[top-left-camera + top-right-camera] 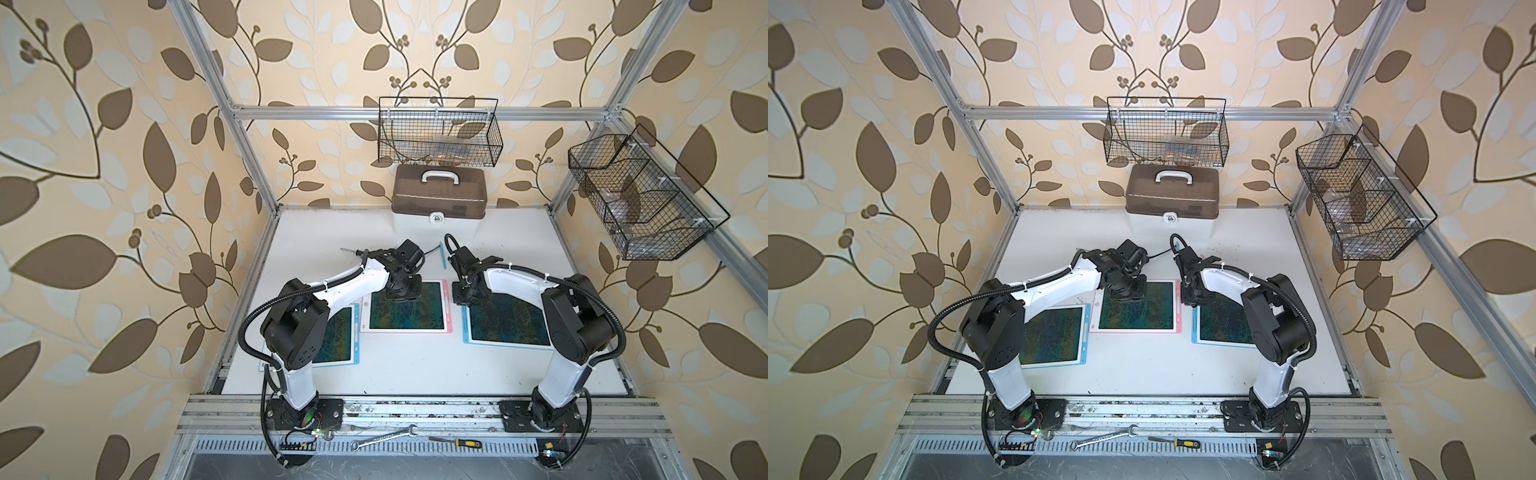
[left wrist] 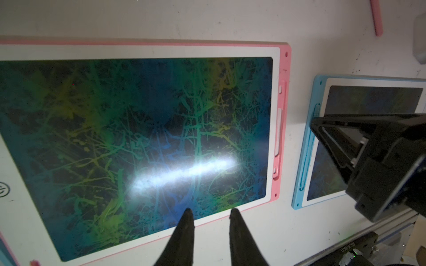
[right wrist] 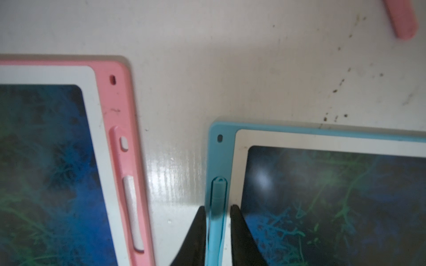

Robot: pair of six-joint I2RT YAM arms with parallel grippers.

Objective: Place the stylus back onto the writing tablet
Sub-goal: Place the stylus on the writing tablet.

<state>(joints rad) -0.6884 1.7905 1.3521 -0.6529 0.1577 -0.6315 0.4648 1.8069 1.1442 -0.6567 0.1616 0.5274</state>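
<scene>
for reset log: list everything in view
pink-framed writing tablet: 1, pink, white table's middle
blue-framed writing tablets: 2, blue, flanking it
blue plastic stylus: 1, blue, right tablet's slot
pink plastic stylus: 1, pink, on table
thin blue stick: 1, blue, behind tablets
brown-lidded white toolbox: 1, brown, rear
black wire baskets: 2, black, on frame
metal wrench: 1, silver, front rail
yellow-handled screwdriver: 1, yellow, front rail
left gripper: 1, black, open over pink tablet
right gripper: 1, black, open astride blue stylus

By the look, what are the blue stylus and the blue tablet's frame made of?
The blue stylus looks like slightly glossy opaque plastic: its blue seems solid. The blue tablet's frame looks like opaque matte plastic: even colour, moulded rounded corner.
</scene>
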